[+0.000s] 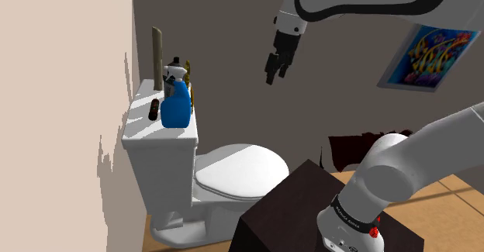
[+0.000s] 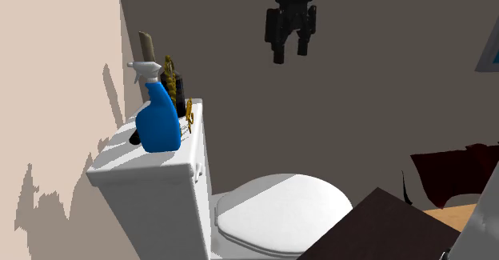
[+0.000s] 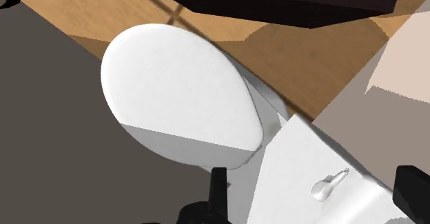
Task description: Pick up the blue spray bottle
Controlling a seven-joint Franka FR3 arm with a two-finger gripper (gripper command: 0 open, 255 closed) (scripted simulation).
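Both exterior views face toilet; wrist overhead, looking down

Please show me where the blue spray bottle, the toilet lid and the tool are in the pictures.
blue spray bottle (image 2: 158, 124): second exterior view, on its blue body.
toilet lid (image 1: 242, 167): shoulder view, middle of the lid.
tool (image 2: 290, 53): second exterior view, midway between its fingertips.

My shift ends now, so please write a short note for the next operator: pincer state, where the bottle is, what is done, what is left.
Pincer: open, empty, high in the air over the seat lid.
Bottle: upright on the tank, not touched.
Done: nothing grasped yet.
Left: move across to the tank, come down, close on the bottle, lift it.
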